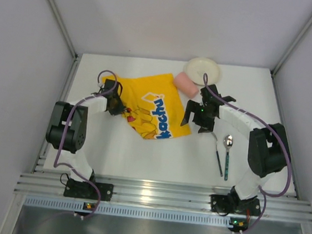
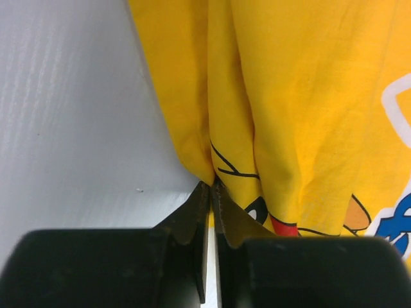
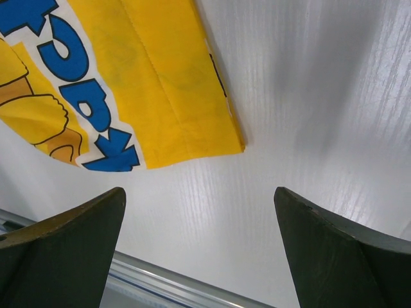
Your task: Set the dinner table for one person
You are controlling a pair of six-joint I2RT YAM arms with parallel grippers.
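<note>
1. Left gripper (image 2: 210,187) right up close: jaws pressed together, nipping a fold of the yellow cloth (image 2: 289,96) at its left edge.
2. Right gripper (image 3: 199,192) spread wide, holding nothing, hovering over bare dinner table (image 3: 308,96) just right of the cloth's near corner.
3. Open white tabletop left of the cloth and nearer than it; spoon (image 1: 227,149) lies right, plate (image 1: 202,70) far, rail (image 1: 148,194) along the near edge.

Blue letters "kachu" stand on the yellow cloth mat (image 1: 149,106) — perhaps the end of a longer word.
</note>
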